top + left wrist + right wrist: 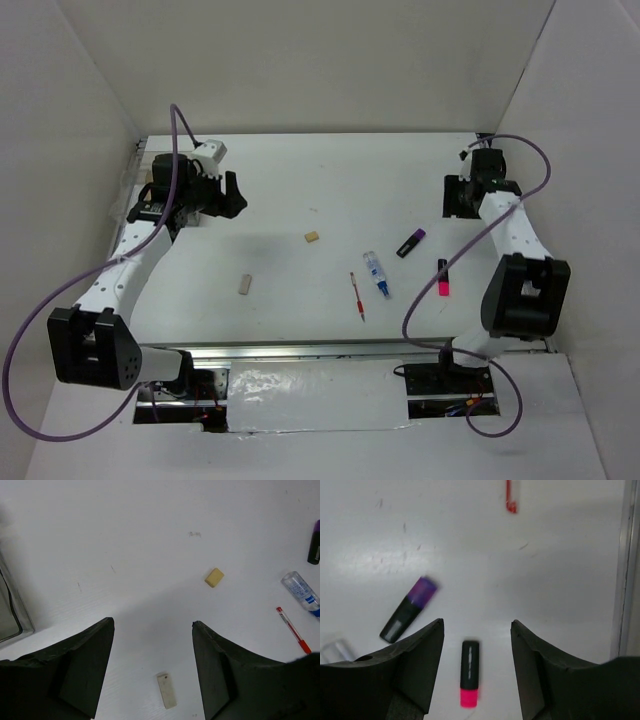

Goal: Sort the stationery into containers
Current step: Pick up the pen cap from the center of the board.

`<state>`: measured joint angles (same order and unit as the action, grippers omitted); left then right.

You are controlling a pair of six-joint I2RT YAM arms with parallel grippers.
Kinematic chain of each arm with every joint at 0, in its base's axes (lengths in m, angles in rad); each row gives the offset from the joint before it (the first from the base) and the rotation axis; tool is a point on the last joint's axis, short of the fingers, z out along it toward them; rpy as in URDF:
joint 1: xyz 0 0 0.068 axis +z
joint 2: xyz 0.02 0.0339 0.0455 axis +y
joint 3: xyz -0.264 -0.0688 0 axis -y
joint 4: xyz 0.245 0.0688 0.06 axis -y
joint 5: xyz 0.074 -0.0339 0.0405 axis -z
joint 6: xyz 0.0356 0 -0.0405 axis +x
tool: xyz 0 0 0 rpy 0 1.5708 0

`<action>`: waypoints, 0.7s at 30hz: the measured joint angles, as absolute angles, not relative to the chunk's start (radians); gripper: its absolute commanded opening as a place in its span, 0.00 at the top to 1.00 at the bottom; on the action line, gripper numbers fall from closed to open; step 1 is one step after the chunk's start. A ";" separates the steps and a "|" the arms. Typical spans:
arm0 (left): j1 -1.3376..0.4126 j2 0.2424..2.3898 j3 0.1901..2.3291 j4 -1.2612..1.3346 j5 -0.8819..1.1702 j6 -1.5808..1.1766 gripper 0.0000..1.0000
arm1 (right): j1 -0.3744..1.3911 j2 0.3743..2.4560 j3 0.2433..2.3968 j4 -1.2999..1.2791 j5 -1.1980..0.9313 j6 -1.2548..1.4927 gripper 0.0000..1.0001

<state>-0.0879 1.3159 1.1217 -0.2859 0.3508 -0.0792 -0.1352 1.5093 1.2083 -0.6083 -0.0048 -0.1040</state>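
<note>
Lying flat: pink-black marker (469, 674) | dark purple marker (408, 609) (blurred, seemingly capped)

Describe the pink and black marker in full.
The marker is short and stubby, black along most of its body with a bright pink end, plastic by its look. It lies flat on the white table, pink end toward the arms' bases, apart from the purple marker, touching nothing else. The open right gripper is clear of it.

Red pen (357, 296), clear tube (376, 273), purple marker (411, 243), pink-black marker (442, 277), two erasers (312, 237) (246, 285) lie flat, apart.
</note>
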 measured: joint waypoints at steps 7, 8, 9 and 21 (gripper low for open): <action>-0.086 1.336 1.118 -0.281 0.373 -0.086 0.24 | -0.204 1.780 1.369 -0.576 0.011 -0.069 0.42; -0.086 1.338 1.118 -0.278 0.382 -0.086 0.24 | -0.208 1.806 1.387 -0.577 0.012 -0.065 0.42; -0.086 1.340 1.118 -0.274 0.392 -0.086 0.24 | -0.213 1.834 1.409 -0.577 0.007 -0.062 0.42; -0.077 1.384 1.099 -0.258 0.535 -0.086 0.25 | -0.257 2.070 1.637 -0.584 -0.044 -0.050 0.52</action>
<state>-0.0772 1.3842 1.0988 -0.2584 0.5346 -0.0864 -0.2569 2.0697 1.6375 -0.5838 -0.0444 -0.0502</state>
